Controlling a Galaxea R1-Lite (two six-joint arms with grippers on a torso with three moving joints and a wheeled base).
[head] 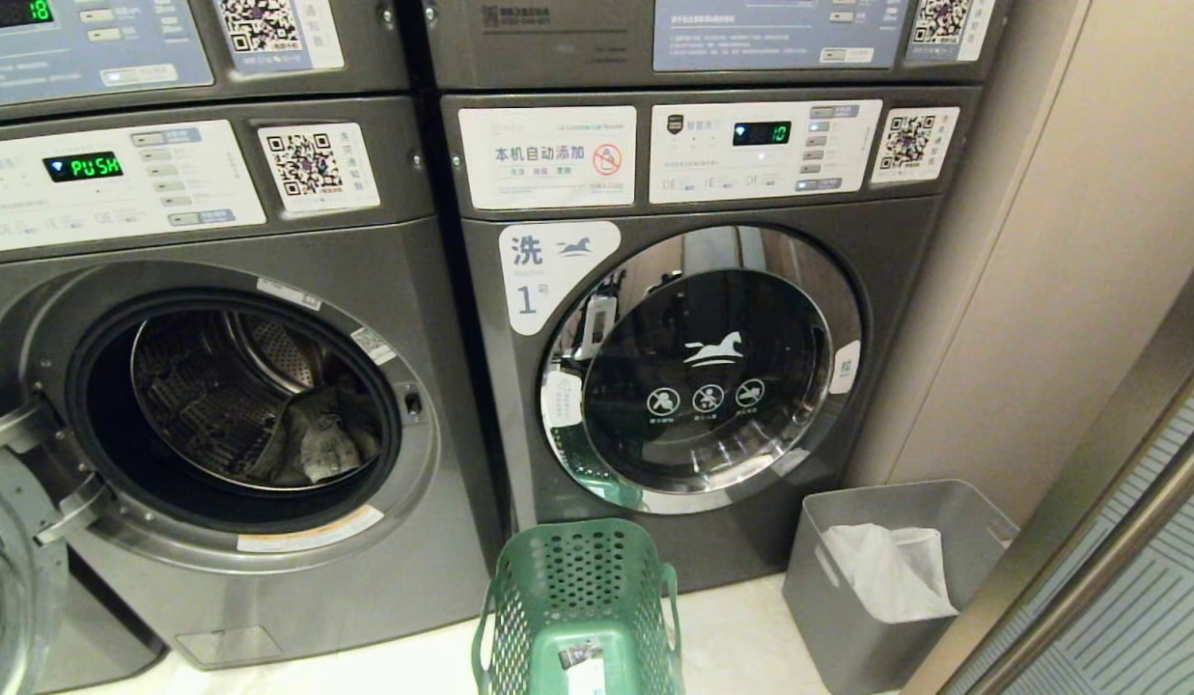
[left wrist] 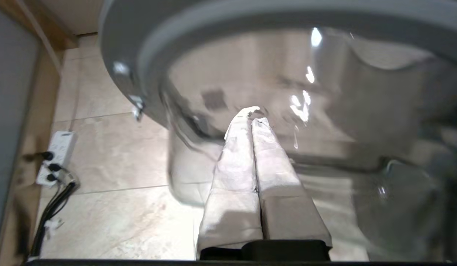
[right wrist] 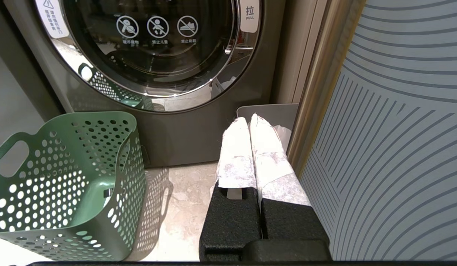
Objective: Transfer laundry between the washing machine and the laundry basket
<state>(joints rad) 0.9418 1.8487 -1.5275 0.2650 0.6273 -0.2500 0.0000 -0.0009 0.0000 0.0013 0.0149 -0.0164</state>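
Green and perforated, the laundry basket (head: 579, 608) sits closest to us on the pale floor (head: 741, 637), in front of the gap between the two machines, holding nothing that we can make out beyond a small label. Our left gripper (left wrist: 255, 119) has its white-wrapped fingers (left wrist: 237, 147) pressed together with nothing between them, and its tip is up against, or just short of, the glass bowl of the open door (left wrist: 287, 92); we cannot tell which. That door (head: 8, 579) hangs swung out at the far left edge of the head view, below and to the left of the open washing machine (head: 239, 405).

The laundry (head: 321, 439) we are after lies as a crumpled grey heap low in the drum, toward its right side, with no clear long axis. From the left fingers it lies up and to the right, past the door and through the round opening; we judge the left arm to be the nearer one, and it will have to clear the door rim and spread its fingers before reaching in.

Our right gripper (right wrist: 249, 120) is parked low near the grey bin (head: 896, 560), its fingers (right wrist: 237, 151) likewise closed on nothing, beside the shut machine (head: 703, 367) on the right
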